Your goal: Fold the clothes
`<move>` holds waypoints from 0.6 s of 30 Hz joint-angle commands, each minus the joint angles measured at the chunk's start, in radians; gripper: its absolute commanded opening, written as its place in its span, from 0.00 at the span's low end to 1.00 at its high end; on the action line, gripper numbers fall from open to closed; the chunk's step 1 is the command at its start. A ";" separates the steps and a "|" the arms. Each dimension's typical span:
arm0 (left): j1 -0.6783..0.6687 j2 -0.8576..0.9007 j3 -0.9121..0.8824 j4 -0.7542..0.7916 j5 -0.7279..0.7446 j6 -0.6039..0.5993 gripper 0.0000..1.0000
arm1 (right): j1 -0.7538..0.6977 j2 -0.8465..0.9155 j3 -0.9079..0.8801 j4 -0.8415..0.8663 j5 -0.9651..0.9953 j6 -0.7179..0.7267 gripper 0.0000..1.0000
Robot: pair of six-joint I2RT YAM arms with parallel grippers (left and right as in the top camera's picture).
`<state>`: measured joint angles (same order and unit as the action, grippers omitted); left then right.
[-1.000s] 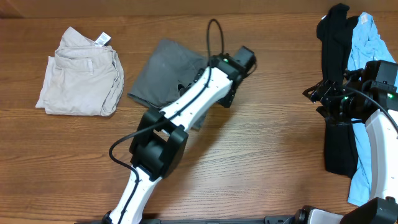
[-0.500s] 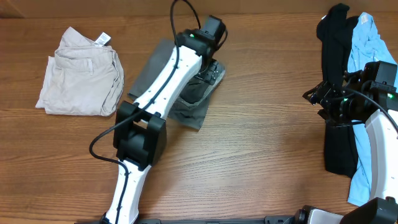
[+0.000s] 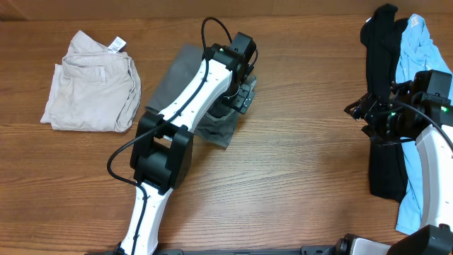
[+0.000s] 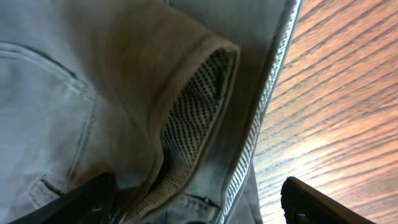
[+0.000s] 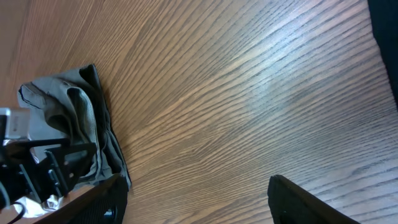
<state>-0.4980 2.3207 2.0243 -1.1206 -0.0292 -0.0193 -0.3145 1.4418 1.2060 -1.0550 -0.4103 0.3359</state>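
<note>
Clothes [image 3: 175, 76]: one mid-grey, shorts-like garment, rumpled and partly doubled over, lying on the desk [image 3: 304, 170] a bit left of centre. The left arm [image 3: 191, 106] crosses it diagonally and hides its middle, so grey cloth shows on both sides of the arm. The left gripper [image 3: 241, 92] is at the garment's right edge, pointing down onto it.

Left wrist view: the clothes [image 4: 56, 81] fill most of the frame. A turned-up flap shows the mesh pocket lining [image 4: 199, 102], and bare wood is to the right. The left gripper [image 4: 196, 190] has its jaws wide apart. One of its fingers [image 4: 87, 199] is over the cloth and the other is over the wood. Nothing looks clamped.

The right gripper [image 3: 359, 110] is at the right side of the desk, well apart from the clothes and just beside a black garment [image 3: 386, 166]. A light-blue shirt [image 3: 414, 53] lies next to that.

Right wrist view: the right gripper [image 5: 193, 196] has its jaws apart over bare wood and holds nothing. The clothes [image 5: 68, 118] show at the far left as a bunched heap, with the left arm's end on them.

Beige trousers [image 3: 88, 85] with a white tag [image 3: 117, 44] lie at the far left, near the clothes. A thin strip of wood seems to show between them.
</note>
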 commanded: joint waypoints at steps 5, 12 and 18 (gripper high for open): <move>0.000 0.014 -0.071 0.050 0.027 -0.003 0.87 | -0.002 -0.005 0.011 0.002 0.009 -0.011 0.76; -0.003 0.014 -0.156 0.122 0.027 -0.003 0.86 | -0.002 -0.005 0.011 0.001 0.009 -0.011 0.76; -0.007 0.014 -0.210 0.189 0.026 -0.003 0.80 | -0.002 -0.005 0.011 0.002 0.009 -0.011 0.76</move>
<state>-0.4957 2.3222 1.8530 -0.9611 -0.0196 -0.0196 -0.3141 1.4418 1.2060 -1.0573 -0.4103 0.3359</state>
